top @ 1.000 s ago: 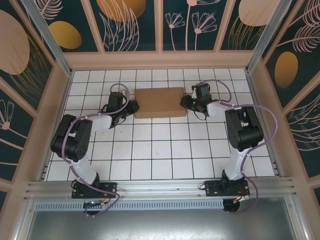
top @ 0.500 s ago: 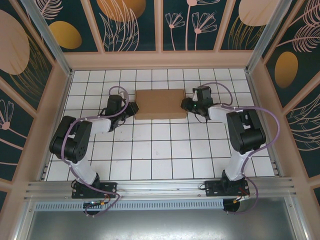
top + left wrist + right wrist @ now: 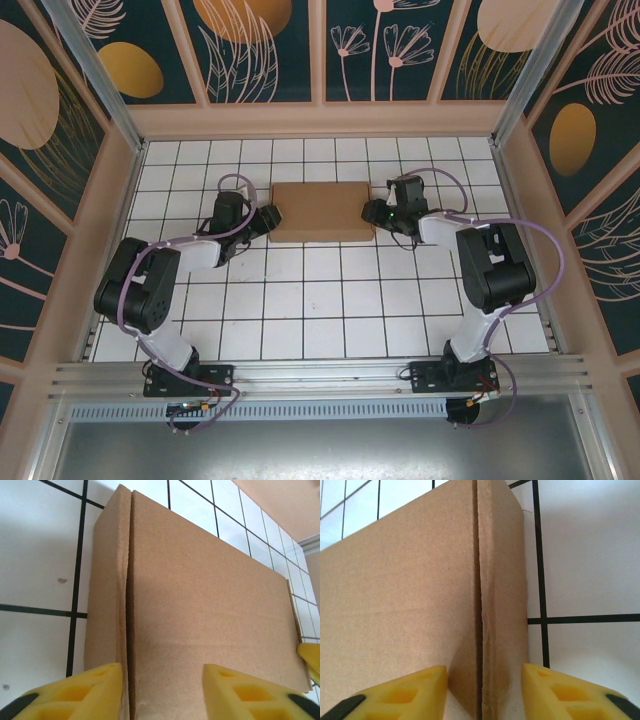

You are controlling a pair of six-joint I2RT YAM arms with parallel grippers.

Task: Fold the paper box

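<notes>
The paper box [image 3: 322, 211] lies closed and flat on the white tiled table, a plain brown slab toward the back middle. My left gripper [image 3: 268, 222] stands at its left end, open. In the left wrist view the yellow fingers [image 3: 100, 687] straddle the seam between the lid and side wall of the paper box [image 3: 200, 600], with the left gripper [image 3: 162, 682] holding nothing. My right gripper [image 3: 373, 211] is at the right end, open too. Its fingers [image 3: 555, 690] in the right wrist view flank the end seam of the paper box [image 3: 405, 595], around the right gripper [image 3: 485, 682].
White tiles with black grout [image 3: 320, 310] stretch between the box and the arm bases. Pink framed walls [image 3: 320, 120] close the back and both sides. A metal rail [image 3: 320, 375] runs along the near edge.
Both grippers' jaws have spread apart at the box's ends. The box and both wrists have shifted slightly toward the near side.
</notes>
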